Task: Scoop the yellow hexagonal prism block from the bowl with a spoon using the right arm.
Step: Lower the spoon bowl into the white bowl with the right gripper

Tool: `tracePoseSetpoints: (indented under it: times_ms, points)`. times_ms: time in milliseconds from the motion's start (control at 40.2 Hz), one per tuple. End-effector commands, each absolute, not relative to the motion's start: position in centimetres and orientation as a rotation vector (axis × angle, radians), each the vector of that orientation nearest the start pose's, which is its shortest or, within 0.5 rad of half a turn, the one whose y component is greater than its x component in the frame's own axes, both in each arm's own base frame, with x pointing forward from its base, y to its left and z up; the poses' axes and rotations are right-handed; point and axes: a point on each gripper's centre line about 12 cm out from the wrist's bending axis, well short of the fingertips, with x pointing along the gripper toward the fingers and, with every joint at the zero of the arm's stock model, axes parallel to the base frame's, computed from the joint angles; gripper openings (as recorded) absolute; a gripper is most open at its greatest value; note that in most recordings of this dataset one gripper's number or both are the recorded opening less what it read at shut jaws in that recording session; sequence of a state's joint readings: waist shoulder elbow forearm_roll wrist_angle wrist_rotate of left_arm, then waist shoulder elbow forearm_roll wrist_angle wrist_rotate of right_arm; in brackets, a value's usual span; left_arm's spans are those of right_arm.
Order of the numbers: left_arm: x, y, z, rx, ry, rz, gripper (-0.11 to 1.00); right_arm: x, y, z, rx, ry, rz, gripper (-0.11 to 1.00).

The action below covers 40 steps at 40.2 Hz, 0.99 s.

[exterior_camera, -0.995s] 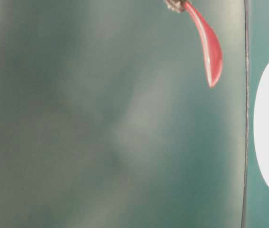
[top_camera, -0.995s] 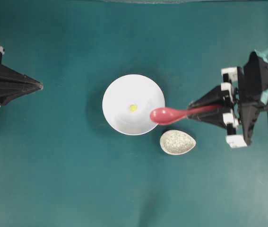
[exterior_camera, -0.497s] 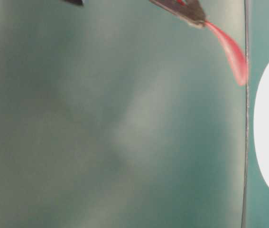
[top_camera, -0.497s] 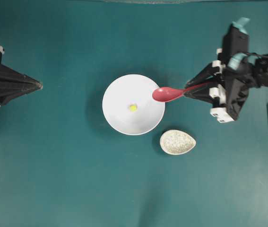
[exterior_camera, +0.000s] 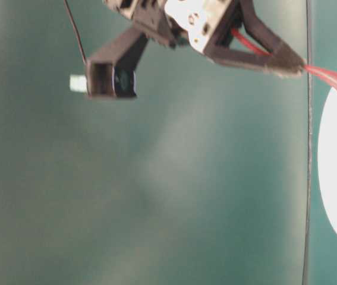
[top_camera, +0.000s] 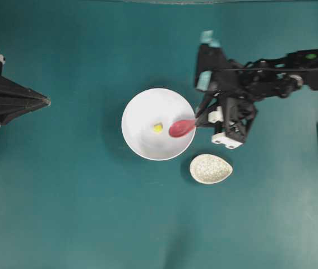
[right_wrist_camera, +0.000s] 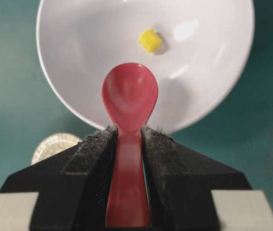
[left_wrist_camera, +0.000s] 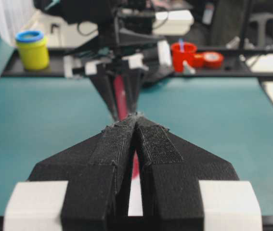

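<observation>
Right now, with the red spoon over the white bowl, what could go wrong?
1. The yellow block is tiny and lies beyond the spoon tip, a little to one side; the scoop might just push it around the bowl instead of getting under it.
2. The right gripper pinches only the smooth handle, so the spoon might twist or slip if it presses on the bowl.
3. A push on the bowl's wall could slide the bowl.

Speckled beige teardrop dish [top_camera: 211,168] on teal tabletop [top_camera: 80,213] (yellow jar [left_wrist_camera: 32,49], red cup [left_wrist_camera: 183,55] beyond)
</observation>
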State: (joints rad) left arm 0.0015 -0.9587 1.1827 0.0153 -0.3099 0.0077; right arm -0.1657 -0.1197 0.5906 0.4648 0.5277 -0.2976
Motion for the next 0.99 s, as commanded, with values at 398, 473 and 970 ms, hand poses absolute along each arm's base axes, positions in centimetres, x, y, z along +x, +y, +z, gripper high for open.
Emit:
tracePoseSetpoints:
  times_ms: [398,473,970]
  points:
    - [20.1,0.0,30.0,0.026,-0.107,-0.001,0.00,37.7,-4.3,20.8,0.247,1.008,-0.036,0.24]
    - [20.1,0.0,30.0,0.026,-0.107,-0.001,0.00,37.6,-4.3,20.7,0.253,1.013,-0.041,0.24]
    - [20.1,0.0,30.0,0.027,-0.104,-0.001,0.00,38.3,-4.0,19.0,0.255,1.039,-0.040,0.24]
